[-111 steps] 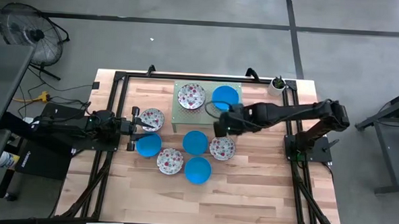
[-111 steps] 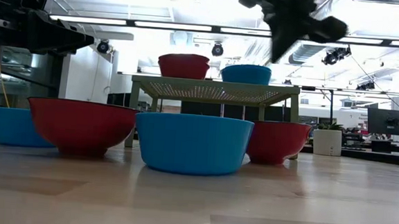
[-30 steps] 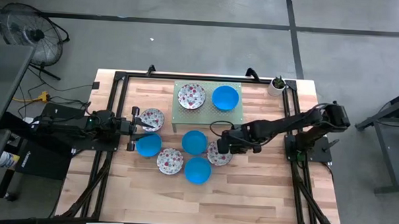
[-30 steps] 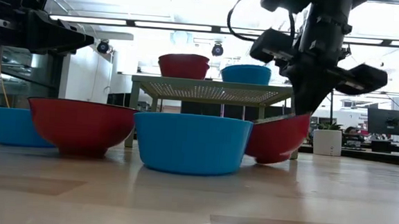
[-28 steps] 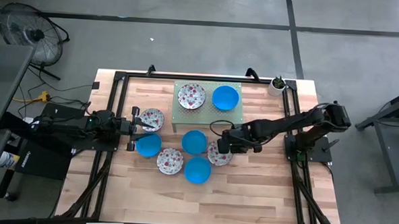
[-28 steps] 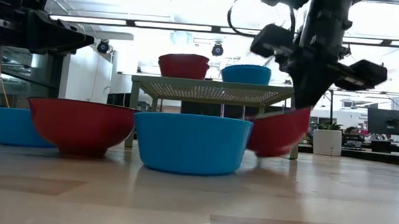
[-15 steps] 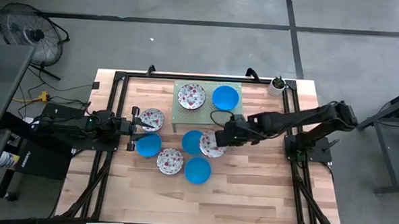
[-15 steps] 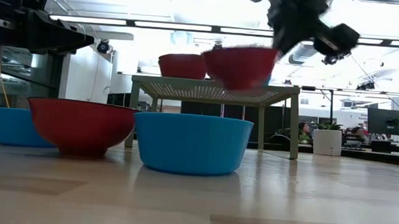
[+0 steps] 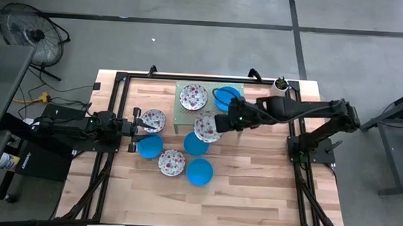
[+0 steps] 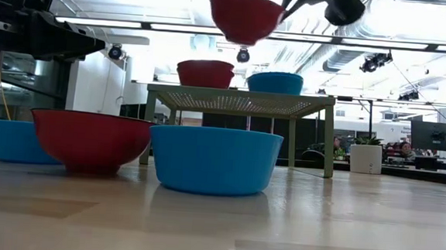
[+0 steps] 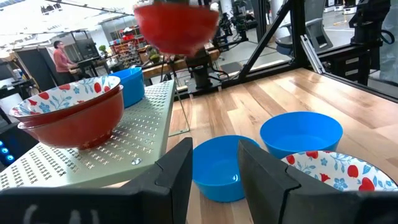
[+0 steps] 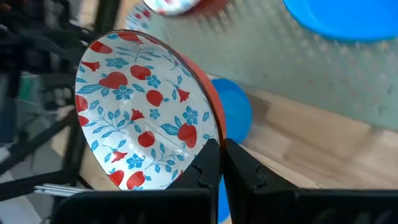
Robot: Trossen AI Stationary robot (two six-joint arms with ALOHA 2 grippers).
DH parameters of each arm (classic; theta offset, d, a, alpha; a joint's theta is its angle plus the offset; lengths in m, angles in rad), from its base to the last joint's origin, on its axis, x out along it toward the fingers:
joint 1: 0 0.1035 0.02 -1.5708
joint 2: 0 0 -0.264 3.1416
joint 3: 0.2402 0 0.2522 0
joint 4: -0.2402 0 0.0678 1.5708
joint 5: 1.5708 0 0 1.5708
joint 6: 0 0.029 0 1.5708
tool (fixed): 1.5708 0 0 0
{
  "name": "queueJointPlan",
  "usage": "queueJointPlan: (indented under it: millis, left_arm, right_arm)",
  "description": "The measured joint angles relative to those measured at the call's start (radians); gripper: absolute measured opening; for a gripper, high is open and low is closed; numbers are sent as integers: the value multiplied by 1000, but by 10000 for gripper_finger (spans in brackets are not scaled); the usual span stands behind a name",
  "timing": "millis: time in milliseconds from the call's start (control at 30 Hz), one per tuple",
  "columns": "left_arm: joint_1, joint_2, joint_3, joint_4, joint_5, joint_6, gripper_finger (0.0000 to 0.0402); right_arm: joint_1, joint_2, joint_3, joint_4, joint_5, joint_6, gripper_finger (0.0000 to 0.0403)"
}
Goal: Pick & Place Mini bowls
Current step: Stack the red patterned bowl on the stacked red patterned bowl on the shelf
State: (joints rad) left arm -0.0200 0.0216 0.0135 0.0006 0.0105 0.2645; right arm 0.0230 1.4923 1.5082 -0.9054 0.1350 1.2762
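My right gripper (image 9: 221, 123) is shut on a mini bowl (image 9: 207, 127), red outside and white with red flowers inside. It holds the bowl high above the near edge of the pale green stand (image 9: 182, 112); the low view shows the bowl (image 10: 245, 16) well above the stand top (image 10: 240, 101). On the stand rest a floral bowl (image 9: 193, 97) and a blue bowl (image 9: 229, 95). Several more bowls, blue (image 9: 195, 145) and floral (image 9: 171, 162), sit on the table. My left gripper (image 9: 138, 126) waits open at the table's left side. My right gripper pinches the floral bowl's rim (image 12: 216, 138) on the side toward the table's right, one finger inside the bowl and one outside. The fingers (image 12: 208, 167) come from the table's right, slanting down. The bowl is lifted clear, mouth up and roughly level.
A floral bowl (image 9: 152, 119) and a blue bowl (image 9: 149, 146) lie just in front of my left gripper. A blue bowl (image 9: 199, 171) sits nearer the front. A small potted plant (image 9: 280, 84) stands at the far right corner. Bare wood lies to the right of the bowls.
My right gripper has risen with the floral bowl from the table right of the middle blue bowl. It went up and toward the far left, toward the stand, turning as it went. The bowl is now lifted clear, above stand height.
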Motion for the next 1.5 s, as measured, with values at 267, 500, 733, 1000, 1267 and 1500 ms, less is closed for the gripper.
queueJointPlan:
  millis: [267, 500, 733, 1000, 1267, 1500]
  left_arm:
    - [0, 0, 0, 0, 0, 0, 124]
    - [0, 0, 0, 0, 0, 0, 124]
    - [0, 0, 0, 0, 0, 0, 124]
    - [0, 0, 0, 0, 0, 0, 124]
    - [0, 0, 0, 0, 0, 0, 124]
    - [0, 0, 0, 0, 0, 0, 124]
  right_arm:
    - [-85, 74, 169, -48, -47, -116, 0]
    - [-176, 174, 336, -94, -121, -221, 0]
    - [-270, 275, 447, -100, -219, -291, 0]
    - [-358, 352, 463, -89, -339, -313, 0]
    - [-419, 402, 464, -53, -414, -312, 0]
    - [-442, 435, 463, -54, -442, -307, 0]
